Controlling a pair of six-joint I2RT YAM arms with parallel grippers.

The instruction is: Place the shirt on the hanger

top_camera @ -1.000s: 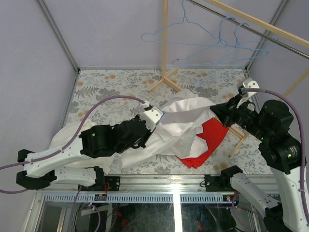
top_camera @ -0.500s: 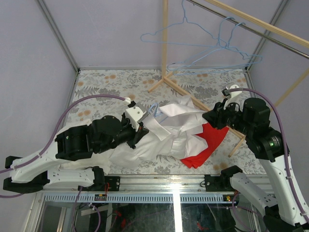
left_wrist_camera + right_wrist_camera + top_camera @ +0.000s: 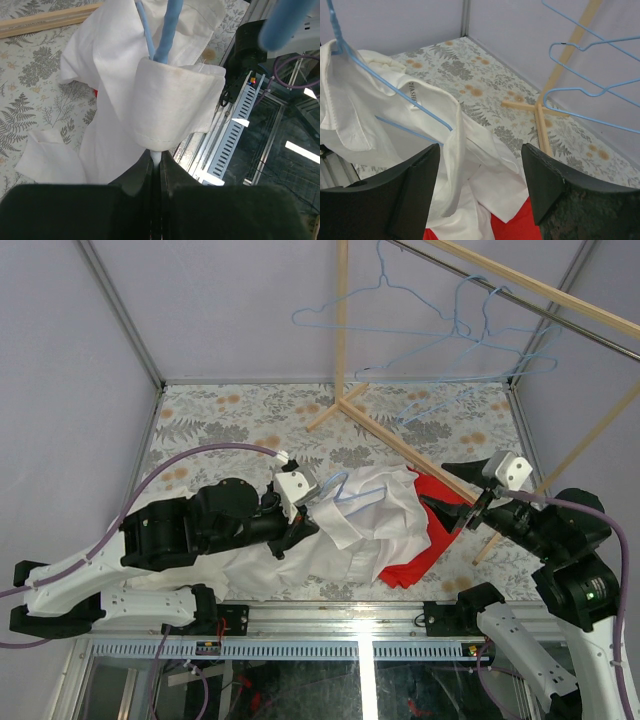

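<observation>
White cloth is pinched in your left gripper (image 3: pixel 156 159): its jaws are clenched on a fold of the shirt (image 3: pixel 372 530). The blue hanger (image 3: pixel 170 30) rises out of that fold straight ahead of the fingertips, but you cannot tell whether the wire itself is pinched. From there the shirt trails rightward, partly over the red cloth (image 3: pixel 432 540), toward your right gripper (image 3: pixel 480 155), which stands wide open and empty. From that gripper, the hanger bar and collar lie ahead and to its left, slanting toward its gap.
</observation>
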